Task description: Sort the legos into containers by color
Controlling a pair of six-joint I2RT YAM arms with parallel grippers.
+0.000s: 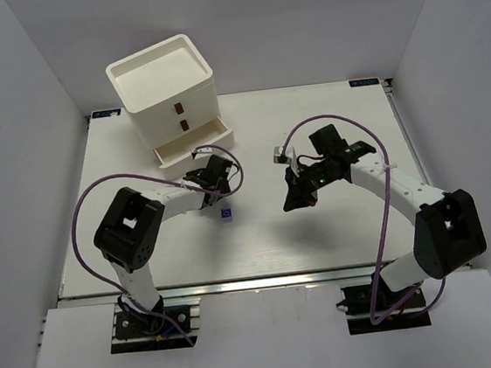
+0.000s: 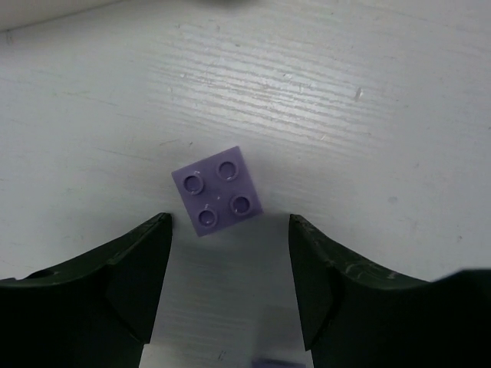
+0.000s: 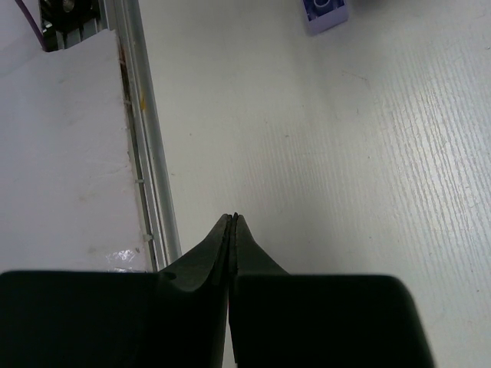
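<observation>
My left hand is spread apart and holds nothing. Its two dark fingers stand either side of the gap, just short of a light purple brick. The brick lies studs-up on the white tabletop, turned a little askew, four studs showing, and touches neither finger. My right hand is pressed together, empty, well apart from the brick to its left, with the edge rail in view ahead. The white drawer unit stands at the far left, its bottom drawer pulled out, just beyond my left hand. I cannot tell what lies in it.
</observation>
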